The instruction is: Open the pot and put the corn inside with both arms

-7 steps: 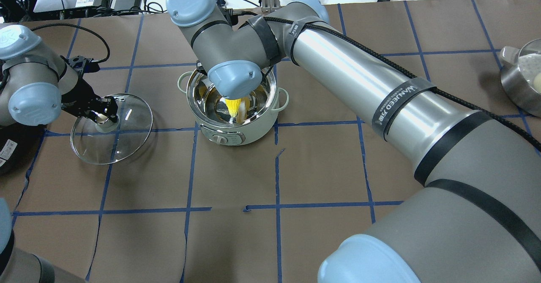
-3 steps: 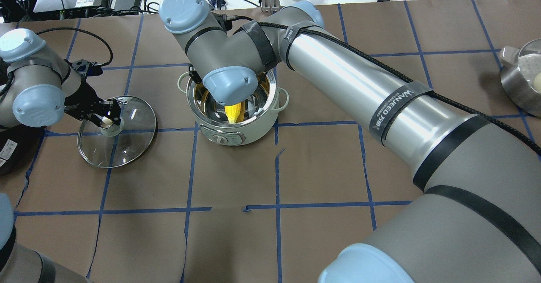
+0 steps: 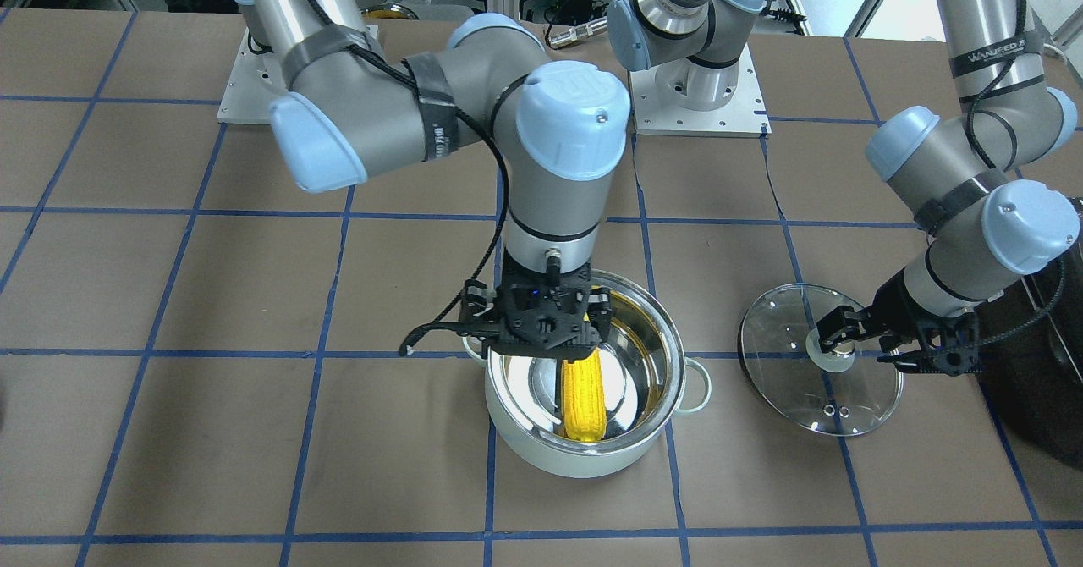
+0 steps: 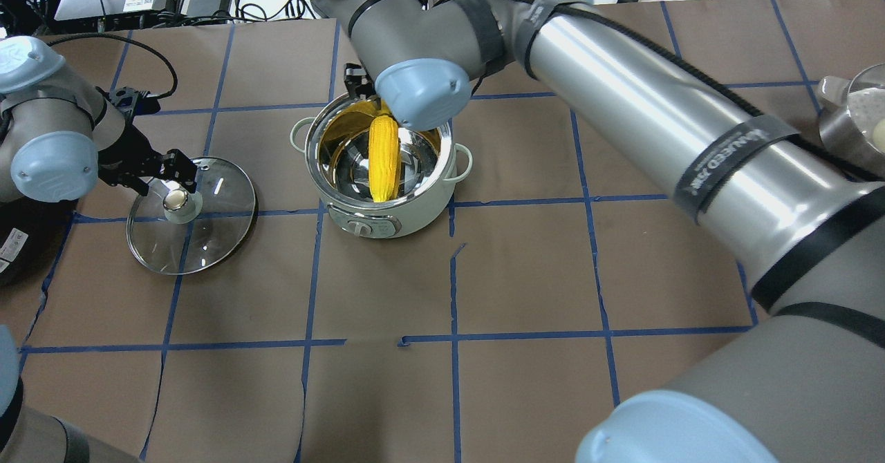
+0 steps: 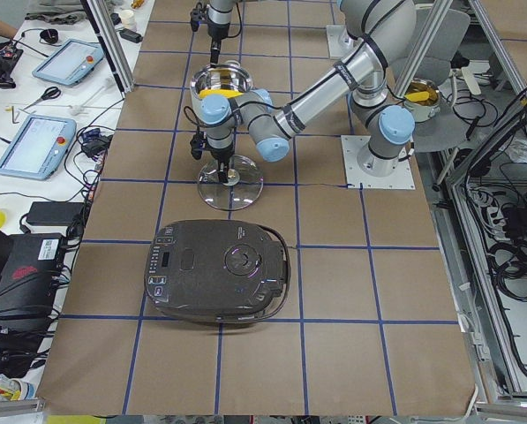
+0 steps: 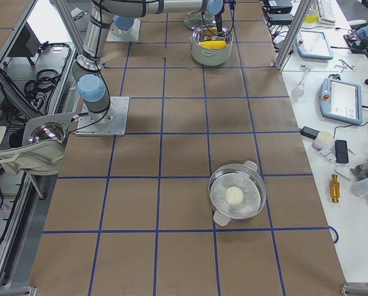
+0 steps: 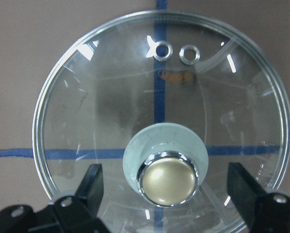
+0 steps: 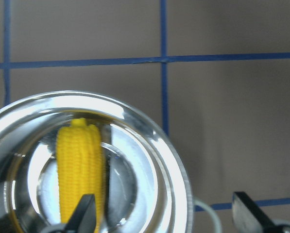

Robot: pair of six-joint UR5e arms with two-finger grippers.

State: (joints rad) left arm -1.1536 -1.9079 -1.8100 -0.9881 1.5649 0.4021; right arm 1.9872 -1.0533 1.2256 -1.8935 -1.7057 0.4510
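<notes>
The mint-green pot (image 4: 415,221) stands open mid-table, also in the front view (image 3: 584,461). The yellow corn (image 4: 384,159) lies inside it on the steel bottom, free of any gripper (image 3: 584,398) (image 8: 79,165). My right gripper (image 8: 164,213) hangs open just above the pot's far rim (image 3: 550,351), with its jaws wide apart. The glass lid (image 4: 207,235) lies flat on the table to the pot's left (image 3: 787,381). My left gripper (image 7: 166,194) is open, with a finger on each side of the brass knob (image 7: 168,180), not touching it (image 4: 159,176).
A large black appliance (image 5: 219,283) sits beyond the lid on my left side. A steel bowl holding a white ball (image 6: 236,197) stands far right (image 4: 854,131). Blue tape lines cross the brown table cover. Cables and devices lie along the far edge.
The right gripper let go of the corn and rose back; the corn now lies in the pot. The left arm set the tilted lid flat and opened off the knob.
</notes>
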